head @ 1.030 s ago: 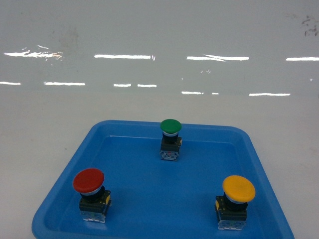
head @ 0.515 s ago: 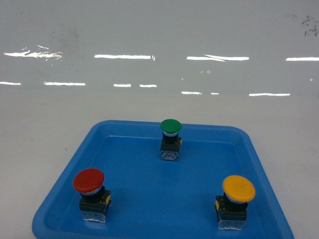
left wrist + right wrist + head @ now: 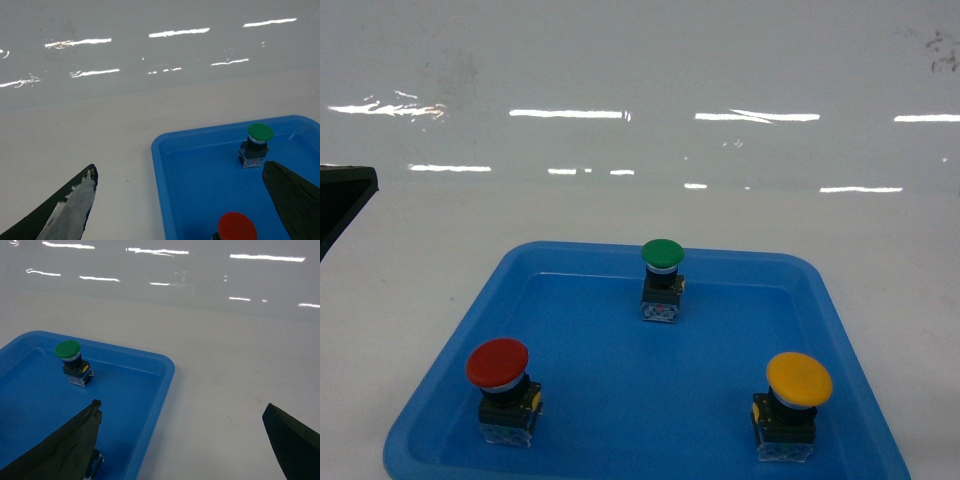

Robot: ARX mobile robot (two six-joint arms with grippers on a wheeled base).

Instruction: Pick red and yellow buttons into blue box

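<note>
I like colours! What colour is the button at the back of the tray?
Green, clearest in the head view.

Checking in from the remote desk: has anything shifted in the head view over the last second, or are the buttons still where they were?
One change: a dark part of the left arm has come into the head view at the left edge, above the table. Nothing has been grasped or released. The red button, yellow button and green button stand unmoved in the shallow blue tray. Both grippers' fingers are spread in the wrist views.
</note>
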